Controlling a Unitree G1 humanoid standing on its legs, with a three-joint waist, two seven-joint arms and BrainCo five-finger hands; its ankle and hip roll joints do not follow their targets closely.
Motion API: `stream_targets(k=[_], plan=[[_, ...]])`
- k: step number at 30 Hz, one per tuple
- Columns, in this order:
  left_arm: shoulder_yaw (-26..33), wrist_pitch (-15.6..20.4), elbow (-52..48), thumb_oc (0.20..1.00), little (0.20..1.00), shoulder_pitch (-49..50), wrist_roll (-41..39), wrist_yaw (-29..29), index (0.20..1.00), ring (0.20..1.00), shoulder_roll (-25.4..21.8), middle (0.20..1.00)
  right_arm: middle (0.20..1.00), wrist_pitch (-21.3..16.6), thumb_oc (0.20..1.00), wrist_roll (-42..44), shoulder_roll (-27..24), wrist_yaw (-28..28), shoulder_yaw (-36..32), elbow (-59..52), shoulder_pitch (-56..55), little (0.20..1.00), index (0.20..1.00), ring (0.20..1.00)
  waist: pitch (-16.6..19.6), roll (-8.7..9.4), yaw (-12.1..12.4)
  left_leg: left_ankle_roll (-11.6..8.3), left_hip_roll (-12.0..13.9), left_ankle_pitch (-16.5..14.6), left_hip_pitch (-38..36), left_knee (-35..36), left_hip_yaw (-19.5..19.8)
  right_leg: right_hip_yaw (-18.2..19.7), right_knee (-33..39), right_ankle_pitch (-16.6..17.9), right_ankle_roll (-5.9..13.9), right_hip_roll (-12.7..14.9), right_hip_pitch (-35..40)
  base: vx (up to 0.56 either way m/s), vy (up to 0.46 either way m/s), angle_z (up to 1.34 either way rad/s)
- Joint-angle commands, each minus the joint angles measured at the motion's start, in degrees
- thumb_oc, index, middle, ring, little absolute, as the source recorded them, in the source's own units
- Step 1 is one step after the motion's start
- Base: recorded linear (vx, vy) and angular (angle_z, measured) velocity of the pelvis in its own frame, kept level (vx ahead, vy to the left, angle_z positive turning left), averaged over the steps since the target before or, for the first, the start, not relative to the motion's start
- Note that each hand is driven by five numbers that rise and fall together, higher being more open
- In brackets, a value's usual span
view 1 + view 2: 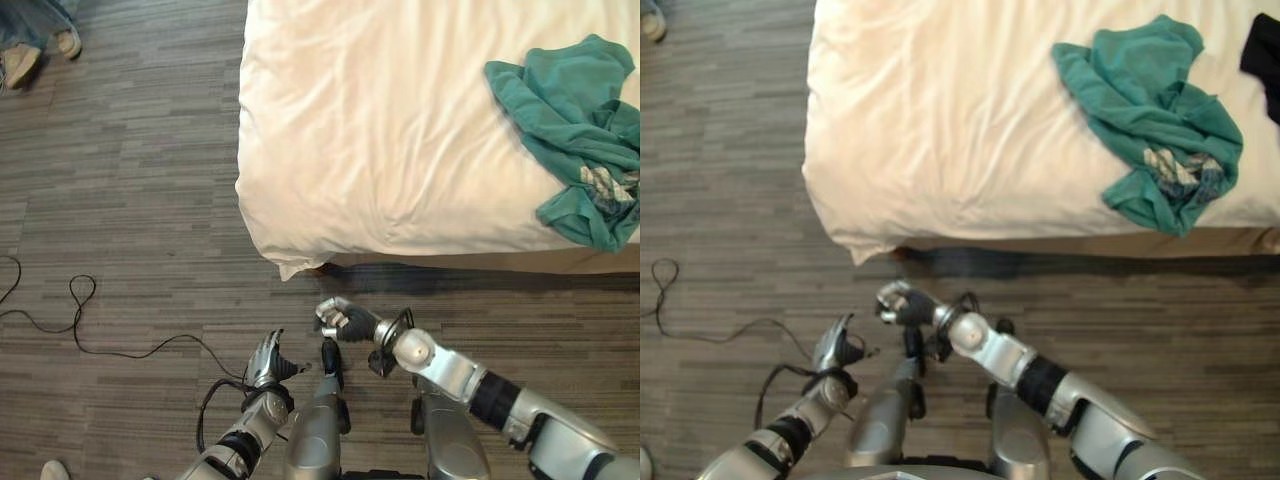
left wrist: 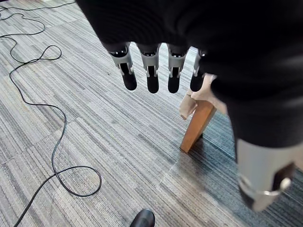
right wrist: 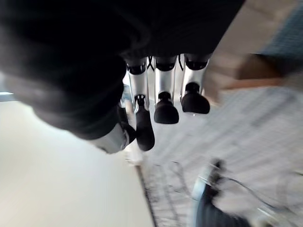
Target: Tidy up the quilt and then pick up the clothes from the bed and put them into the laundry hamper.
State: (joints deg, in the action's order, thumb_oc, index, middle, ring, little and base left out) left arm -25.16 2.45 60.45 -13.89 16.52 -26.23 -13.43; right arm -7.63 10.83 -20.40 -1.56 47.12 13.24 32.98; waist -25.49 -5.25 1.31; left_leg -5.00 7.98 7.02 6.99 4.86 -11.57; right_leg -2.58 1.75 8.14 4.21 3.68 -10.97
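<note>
A cream quilt point(image 1: 400, 130) covers the bed, lying fairly smooth, and its near-left corner point(image 1: 290, 262) hangs over the edge. Crumpled teal clothes point(image 1: 580, 140) lie on the quilt at the right side. A bit of black cloth point(image 1: 1265, 55) shows at the far right edge of the bed. My left hand point(image 1: 266, 360) hangs low over the floor in front of the bed corner, fingers point(image 2: 151, 75) straight and holding nothing. My right hand point(image 1: 338, 320) is just right of it, below the bed's front edge, with fingers point(image 3: 165, 101) relaxed and nothing in them.
Grey striped carpet point(image 1: 130, 200) runs left of and in front of the bed. A wooden bed leg point(image 2: 196, 125) stands under the near corner. A person's shoes point(image 1: 25, 58) show at the far left on the floor.
</note>
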Motion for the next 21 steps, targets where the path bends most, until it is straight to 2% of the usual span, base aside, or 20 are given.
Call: stream_targets(k=[1, 3, 6, 8, 9, 10, 12, 15, 17, 18, 20, 21], plan=[[-0.74, 1.55, 3.04, 1.000, 1.000, 0.65, 1.24, -2.11, 1.000, 1.000, -2.87, 1.000, 0.200, -6.82, 0.200, -11.05, -3.82, -9.24, -8.44, -10.87, 13.82, 0.200, 0.200, 0.200, 0.53, 3.68, -0.10, -1.89, 0.52, -5.47, -0.29, -2.95, -2.49, 3.64, -7.37, -12.13, 4.31, 4.35, -3.17, -0.09, -0.025, -0.33], [-1.84, 1.31, 3.57, 1.000, 1.000, -1.62, 1.51, -2.03, 1.000, 1.000, -3.01, 1.000, 0.200, -5.72, 0.200, -17.44, -6.83, -14.75, -10.51, -8.54, 21.38, 0.200, 0.200, 0.200, -1.08, 3.37, -0.39, -2.26, 0.91, -5.20, 2.32, -4.37, -2.64, 4.02, -8.02, -11.75, 4.19, 4.36, -5.84, -0.09, -0.040, -0.37], [-2.07, 1.42, 4.42, 1.000, 1.000, -5.32, 0.75, -1.71, 1.000, 1.000, -2.14, 1.000, 0.200, -3.32, 0.200, -21.49, -9.60, -19.44, -11.58, 0.30, 25.59, 0.200, 0.200, 0.200, -1.66, 3.30, -1.19, -2.59, 1.29, -4.89, 4.31, -4.81, -3.63, 4.18, -8.14, -11.19, 4.36, 4.22, -8.10, -0.04, -0.005, -0.12], [-2.39, 1.23, 4.64, 1.000, 1.000, -6.76, 0.78, -1.82, 1.000, 1.000, -2.01, 1.000, 0.200, -1.25, 0.200, -23.08, -10.38, -21.15, -11.51, 9.36, 25.94, 0.200, 0.200, 0.200, -2.35, 3.10, -1.56, -2.61, 1.38, -4.97, 5.09, -5.35, -3.73, 4.12, -8.26, -11.23, 4.44, 4.17, -8.59, 0.00, 0.000, 0.00], [-2.35, 1.24, 4.65, 1.000, 1.000, -6.81, 0.78, -1.82, 1.000, 1.000, -2.01, 1.000, 0.200, -1.31, 0.200, -23.08, -10.34, -21.20, -11.46, 9.47, 26.05, 0.200, 0.200, 0.200, -2.25, 3.10, -1.54, -2.61, 1.42, -4.81, 5.31, -5.32, -3.76, 4.17, -8.13, -10.99, 4.40, 4.12, -8.79, 0.00, 0.000, 0.00], [-2.42, 1.19, 4.60, 1.000, 1.000, -7.16, 0.27, -1.93, 1.000, 1.000, -2.06, 1.000, 0.200, -0.59, 0.200, -21.27, -10.88, -21.72, -12.48, 14.15, 25.66, 0.200, 0.200, 0.200, -2.45, 2.96, -1.75, -2.61, 1.43, -4.86, 5.86, -5.84, -3.80, 4.21, -8.28, -10.97, 4.40, 4.08, -9.20, -0.03, -0.002, -0.07], [-2.01, 0.68, 4.05, 1.000, 1.000, -7.39, -0.69, -0.80, 1.000, 1.000, -2.46, 1.000, 0.200, 1.78, 0.200, -15.98, -9.10, -21.30, -16.10, 25.81, 17.98, 0.200, 0.200, 0.200, -2.99, 2.82, -2.30, -2.28, 1.28, -5.70, 6.18, -7.81, -3.64, 4.39, -9.94, -11.56, 4.18, 3.80, -9.30, -0.04, 0.010, -0.08], [-2.03, -0.96, 7.46, 1.000, 1.000, -5.52, 0.55, -0.61, 1.000, 1.000, -0.79, 1.000, 0.200, 3.53, 0.200, -18.24, -4.88, -19.83, -17.18, 35.63, 6.62, 0.200, 0.200, 0.200, -2.70, 3.64, -3.09, -2.06, 1.21, -7.55, 5.86, -10.32, -3.29, 4.74, -11.38, -12.29, 3.98, 3.76, -8.69, 0.01, 0.020, 0.02], [-1.86, -1.88, 7.08, 1.000, 1.000, -5.19, 2.14, -0.17, 1.000, 1.000, -0.79, 1.000, 0.200, 4.81, 0.200, -18.07, -4.27, -18.93, -20.95, 40.23, -3.16, 0.200, 0.200, 0.200, -2.13, 4.08, -3.98, -1.88, 1.15, -8.86, 5.09, -11.45, -3.34, 4.96, -11.82, -12.71, 3.90, 3.86, -7.85, 0.07, 0.067, -0.08], [-2.15, -2.17, 5.72, 1.000, 1.000, -5.10, 3.90, 0.39, 1.000, 1.000, -0.63, 1.000, 0.200, 5.58, 0.200, -16.39, -3.29, -17.16, -26.41, 46.45, -13.43, 0.200, 0.200, 0.200, -1.28, 4.91, -5.71, -1.68, 0.85, -10.02, 2.85, -11.44, -3.77, 5.16, -11.41, -12.85, 4.20, 3.97, -5.50, 0.08, 0.066, -0.02], [-2.35, -2.12, 5.17, 1.000, 1.000, -4.95, 4.55, 0.74, 1.000, 1.000, -0.86, 1.000, 0.200, 5.91, 0.200, -15.92, -2.92, -16.62, -28.46, 48.54, -17.33, 0.200, 0.200, 0.200, -0.46, 5.16, -6.29, -1.50, 0.67, -10.17, 1.92, -10.99, -3.95, 5.29, -10.89, -12.60, 4.25, 4.06, -4.68, 0.10, 0.048, 0.00], [-3.18, -2.06, 4.77, 1.000, 1.000, -5.25, 5.81, 1.57, 1.000, 1.000, -1.12, 1.000, 0.200, 6.56, 0.200, -14.74, -2.78, -15.36, -31.51, 52.16, -22.22, 0.200, 0.200, 0.200, 0.74, 5.55, -7.79, -1.59, 0.43, -10.20, -0.13, -9.82, -4.47, 5.31, -10.19, -12.66, 4.62, 4.13, -3.01, 0.14, 0.034, -0.21]])
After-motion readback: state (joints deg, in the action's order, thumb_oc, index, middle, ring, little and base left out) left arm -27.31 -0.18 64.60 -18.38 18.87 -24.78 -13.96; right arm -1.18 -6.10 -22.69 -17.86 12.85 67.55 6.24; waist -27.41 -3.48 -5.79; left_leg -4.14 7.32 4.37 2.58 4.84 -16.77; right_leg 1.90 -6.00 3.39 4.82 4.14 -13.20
